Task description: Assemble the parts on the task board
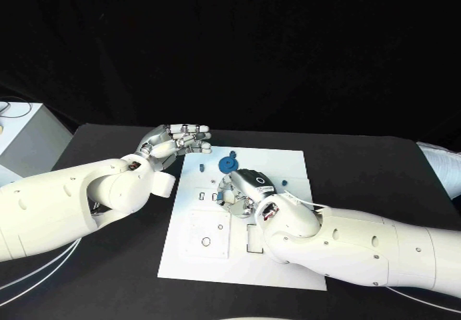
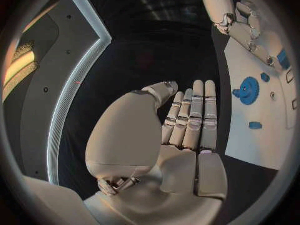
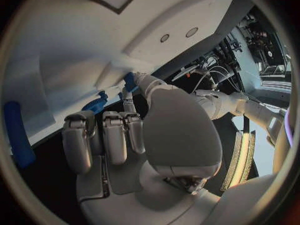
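Right hand (image 1: pixel 246 192) hides part of task board (image 1: pixel 278 260); grip unclear.

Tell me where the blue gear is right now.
In the head view, the blue gear lies on the task board near its far edge, just beyond the right hand.

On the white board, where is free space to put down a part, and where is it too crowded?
The task board has bare room along its near edge and at its far right corner, past the blue gear. The middle is crowded: the right hand lies over it. The left hand hovers at the far left corner.
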Robot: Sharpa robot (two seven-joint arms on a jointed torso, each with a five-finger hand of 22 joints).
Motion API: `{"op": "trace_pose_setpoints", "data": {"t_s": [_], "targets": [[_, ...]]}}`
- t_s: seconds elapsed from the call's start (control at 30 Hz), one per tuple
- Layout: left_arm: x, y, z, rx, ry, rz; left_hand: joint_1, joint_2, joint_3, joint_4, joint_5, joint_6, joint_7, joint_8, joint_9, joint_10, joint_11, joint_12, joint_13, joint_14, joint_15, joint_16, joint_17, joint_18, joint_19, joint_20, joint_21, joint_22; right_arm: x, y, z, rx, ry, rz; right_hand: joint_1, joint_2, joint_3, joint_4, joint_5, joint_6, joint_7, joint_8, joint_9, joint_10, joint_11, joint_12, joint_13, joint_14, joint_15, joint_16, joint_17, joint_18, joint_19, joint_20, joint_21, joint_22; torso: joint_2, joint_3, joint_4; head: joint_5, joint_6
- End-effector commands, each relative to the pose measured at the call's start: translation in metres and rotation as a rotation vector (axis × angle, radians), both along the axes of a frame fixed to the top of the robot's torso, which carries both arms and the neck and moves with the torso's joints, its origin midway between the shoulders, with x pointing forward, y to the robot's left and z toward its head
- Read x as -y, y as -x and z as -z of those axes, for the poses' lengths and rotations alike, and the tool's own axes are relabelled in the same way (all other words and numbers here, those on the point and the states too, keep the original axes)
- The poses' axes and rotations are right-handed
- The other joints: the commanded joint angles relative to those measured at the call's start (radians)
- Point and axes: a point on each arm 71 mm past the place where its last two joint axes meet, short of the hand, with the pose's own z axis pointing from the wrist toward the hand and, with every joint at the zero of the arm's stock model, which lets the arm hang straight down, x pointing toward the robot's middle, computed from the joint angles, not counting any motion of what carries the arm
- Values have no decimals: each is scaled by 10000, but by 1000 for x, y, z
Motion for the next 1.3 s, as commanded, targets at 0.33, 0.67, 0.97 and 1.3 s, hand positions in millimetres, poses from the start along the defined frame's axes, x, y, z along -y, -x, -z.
{"op": "trace_pose_setpoints", "data": {"t_s": [0.33,0.67,0.97,1.3], "targets": [[3,0,-1,53,96,216,-113,-13,-1,-44,-33,72,190,-25,-10,61,11,-50,-4,-55,-27,12,8,-34,-51,-5,36,8,-1,1,1,68,139,-146,-163,-160,-76,60,-46,-396,98,-173,-92,618,130,-241,2178,941,104,-51,2222,-144,1047,32,45,2634,1,0,-3,-7,-11],[3,0,-1,45,92,218,-113,-13,-1,-44,-33,72,190,-25,-10,61,11,-50,-4,-55,-27,12,8,-34,-51,-5,36,8,-1,1,0,138,82,-173,-382,-342,-412,201,-225,-662,182,-261,-162,382,219,-541,1955,921,188,-83,2154,-144,1047,119,45,2634,3,-2,1,-19,-24],[2,0,-1,38,86,212,-126,-13,8,-61,-32,70,191,-32,-12,57,12,-53,-6,-58,-26,8,17,-32,-83,-2,74,34,-1,4,-2,219,-30,-248,-239,-172,-2057,765,-775,-1054,268,-380,-275,194,307,-765,1780,914,273,-101,2132,-144,1047,204,45,2634,2,-2,7,-23,-24],[0,-1,6,-281,-1301,423,-688,-181,-347,66,-77,97,27,-10,-2,846,-277,542,162,1108,-422,1551,901,145,544,-188,1238,674,16,10,-20,991,-887,-370,-47,97,-3088,816,-776,-1283,353,-515,-373,122,382,-846,1706,905,332,-120,2102,-144,1047,257,45,2634,-79,23,-30,22,85]]}}
